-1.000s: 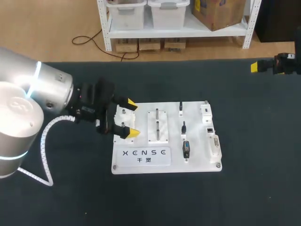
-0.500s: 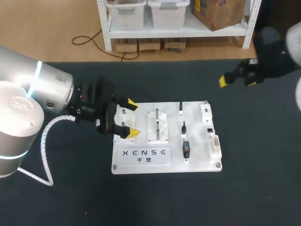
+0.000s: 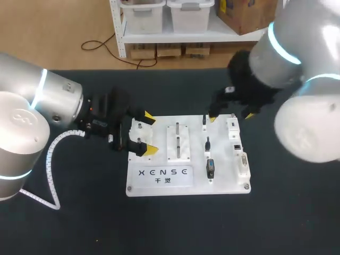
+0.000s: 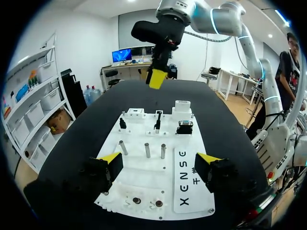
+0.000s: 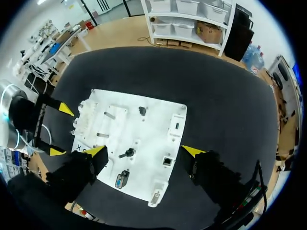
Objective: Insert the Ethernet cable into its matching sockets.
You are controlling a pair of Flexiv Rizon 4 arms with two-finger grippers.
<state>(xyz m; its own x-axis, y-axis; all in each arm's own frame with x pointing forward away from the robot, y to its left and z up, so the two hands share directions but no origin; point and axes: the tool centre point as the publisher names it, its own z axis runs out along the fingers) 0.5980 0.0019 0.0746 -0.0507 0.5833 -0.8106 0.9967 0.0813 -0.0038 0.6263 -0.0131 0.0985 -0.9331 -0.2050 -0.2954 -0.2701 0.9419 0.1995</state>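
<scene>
A white board (image 3: 223, 170) lies mid-table with several small black plugs (image 3: 207, 143) standing on it and sockets (image 3: 237, 146) along its right side. I cannot tell which plug is the Ethernet one. My left gripper (image 3: 149, 133) is open at the board's left end, its yellow tips either side of a white peg block (image 3: 138, 133). My right gripper (image 3: 230, 116) hangs open above the board's back right part and holds nothing. From the right wrist, the board (image 5: 144, 129) lies below the open gripper (image 5: 145, 151), with a square socket (image 5: 167, 161) showing.
Metal pegs (image 3: 177, 141) stand upright in the board's middle. From the left wrist, the pegs (image 4: 147, 150) rise just ahead of the gripper (image 4: 158, 162), and my right arm's yellow tip (image 4: 156, 79) hangs over the board's far end. Black mat (image 3: 287, 212) surrounds the board.
My right arm has swung in from the table's far right edge to above the board's back right part, still open. The left arm has not moved.
</scene>
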